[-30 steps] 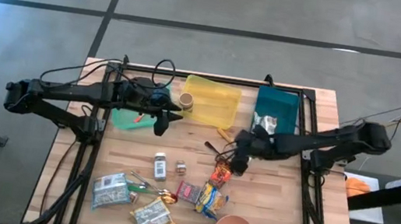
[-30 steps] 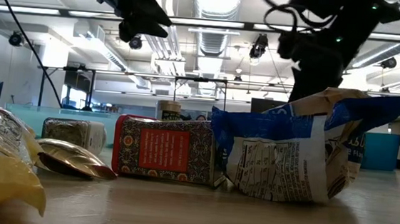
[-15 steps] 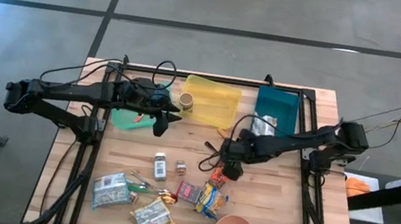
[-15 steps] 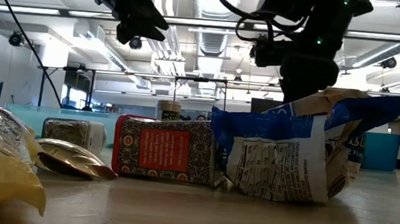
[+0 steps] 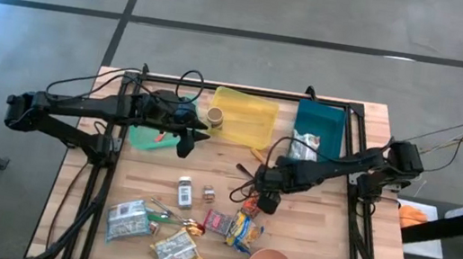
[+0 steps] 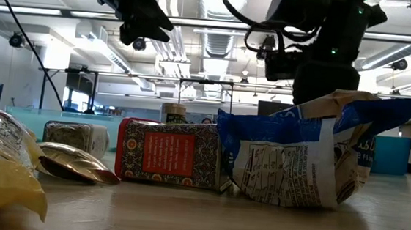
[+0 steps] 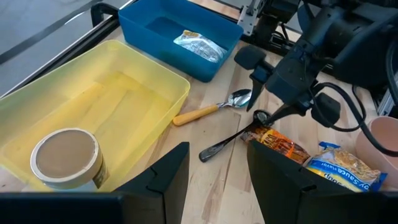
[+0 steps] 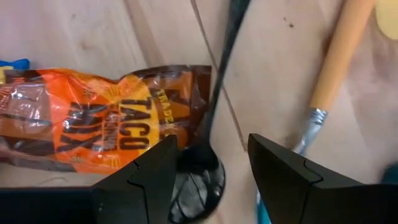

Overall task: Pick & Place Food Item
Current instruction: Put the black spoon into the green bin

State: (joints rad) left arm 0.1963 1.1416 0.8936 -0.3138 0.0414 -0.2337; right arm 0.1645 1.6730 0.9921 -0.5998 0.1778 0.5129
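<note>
Fingers of our right gripper (image 8: 208,171) parted over the taco seasoning packet (image 8: 99,118), left gripper (image 7: 214,165) parted, idle, yellow bin (image 5: 256,115) holding a round tub (image 5: 214,115), blue bin (image 5: 328,118) upper right holding a silver packet (image 5: 306,144)

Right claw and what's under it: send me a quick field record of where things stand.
right claw: open, low over the table near its middle, empty
under right claw: orange taco packet and black spoon, which lies partly on the packet
beside them: spoon with orange handle
blue bin: holds one silver packet
yellow bin: holds a round tub
left claw: open, empty, raised near the yellow bin
</note>
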